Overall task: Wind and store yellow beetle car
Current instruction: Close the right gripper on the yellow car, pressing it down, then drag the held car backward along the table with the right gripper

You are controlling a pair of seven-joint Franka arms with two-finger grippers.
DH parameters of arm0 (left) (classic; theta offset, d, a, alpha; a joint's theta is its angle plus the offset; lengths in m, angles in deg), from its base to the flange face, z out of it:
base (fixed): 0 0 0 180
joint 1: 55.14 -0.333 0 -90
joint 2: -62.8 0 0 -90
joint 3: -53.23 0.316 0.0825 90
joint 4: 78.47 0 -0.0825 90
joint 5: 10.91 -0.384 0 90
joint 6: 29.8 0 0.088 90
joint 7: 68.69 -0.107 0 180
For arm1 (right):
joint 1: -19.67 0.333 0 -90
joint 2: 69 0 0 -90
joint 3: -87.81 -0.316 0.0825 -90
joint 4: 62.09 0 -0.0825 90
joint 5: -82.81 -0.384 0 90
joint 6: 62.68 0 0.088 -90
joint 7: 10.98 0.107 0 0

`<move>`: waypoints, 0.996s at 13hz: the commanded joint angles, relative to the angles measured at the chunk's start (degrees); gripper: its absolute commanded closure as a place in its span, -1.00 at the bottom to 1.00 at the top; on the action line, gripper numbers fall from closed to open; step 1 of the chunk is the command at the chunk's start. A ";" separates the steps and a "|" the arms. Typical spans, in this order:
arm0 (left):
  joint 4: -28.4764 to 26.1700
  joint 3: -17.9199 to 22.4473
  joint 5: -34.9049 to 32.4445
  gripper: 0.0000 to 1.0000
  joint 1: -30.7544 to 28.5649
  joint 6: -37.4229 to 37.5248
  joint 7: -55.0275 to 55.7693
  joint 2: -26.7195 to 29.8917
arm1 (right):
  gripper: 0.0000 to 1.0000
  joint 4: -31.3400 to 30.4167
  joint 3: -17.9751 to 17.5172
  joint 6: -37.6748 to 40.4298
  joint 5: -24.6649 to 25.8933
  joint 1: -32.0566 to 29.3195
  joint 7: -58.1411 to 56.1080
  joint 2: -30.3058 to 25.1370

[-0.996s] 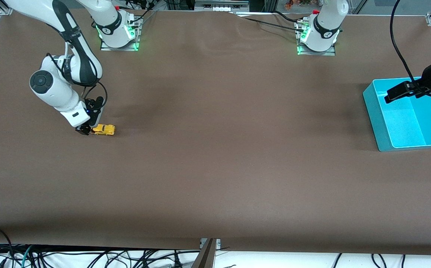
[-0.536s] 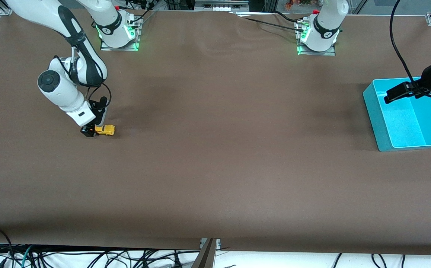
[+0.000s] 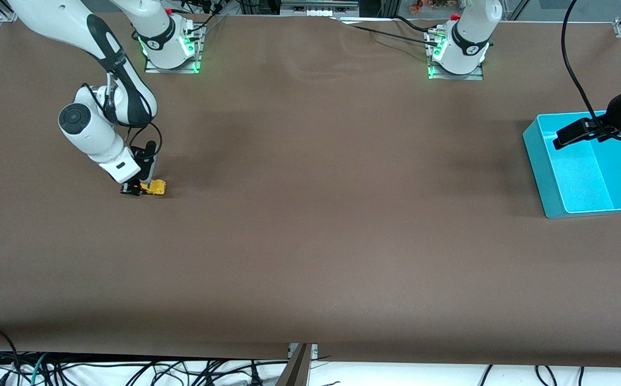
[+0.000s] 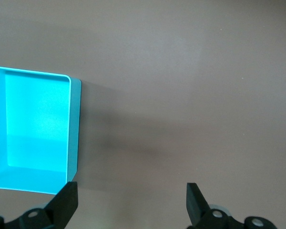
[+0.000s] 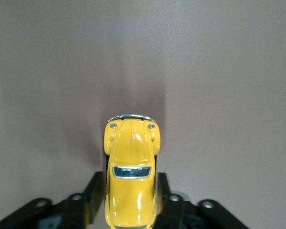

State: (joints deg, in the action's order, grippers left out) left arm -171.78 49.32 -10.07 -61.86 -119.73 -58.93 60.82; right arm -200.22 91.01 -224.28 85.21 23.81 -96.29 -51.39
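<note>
The yellow beetle car point(image 3: 156, 186) stands on its wheels on the brown table toward the right arm's end. My right gripper point(image 3: 134, 188) is down at table level, with one finger on each side of the car's rear half. In the right wrist view the car point(image 5: 131, 143) sits between the black fingers point(image 5: 94, 191), which are still closing on its sides. My left gripper point(image 3: 562, 140) hangs open and empty over the cyan bin's point(image 3: 536, 155) corner. In the left wrist view its fingers point(image 4: 66, 200) are spread wide, with the bin point(image 4: 74, 129) beside them.
The cyan bin is empty and stands at the left arm's end of the table. The two arm bases point(image 3: 171, 48) point(image 3: 458, 53) stand along the table's edge farthest from the front camera. Cables hang off the nearest edge.
My right gripper has come down over the car and now straddles its rear half. The car stayed in place. The left arm has not moved.
</note>
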 commanded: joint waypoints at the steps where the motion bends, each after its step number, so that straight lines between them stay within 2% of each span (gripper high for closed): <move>1: 1.47 -0.13 -1.01 -1.00 0.21 0.28 -0.44 -0.66 | 0.42 -0.73 -0.21 -1.17 0.32 -0.19 -0.73 -0.30; 3: 1.47 -0.13 -1.01 -1.00 0.21 0.28 -0.44 -0.66 | 0.48 -0.73 -0.21 -1.17 0.32 -0.19 -0.73 -0.30; 10: 1.47 -0.22 -1.01 -1.00 0.30 0.28 -0.44 -0.66 | 0.47 -0.65 0.06 -1.26 0.23 -1.15 -1.26 0.84; 13: 1.47 -0.22 -1.01 -1.00 0.30 0.28 -0.44 -0.66 | 0.46 -0.30 0.06 -1.43 0.23 -5.10 -5.73 1.46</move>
State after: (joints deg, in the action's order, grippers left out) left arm -171.78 49.22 -10.07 -61.84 -119.73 -58.93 60.81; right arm -200.21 91.17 -224.34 85.21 21.88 -98.36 -51.44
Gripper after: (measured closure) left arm 0.000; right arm 0.568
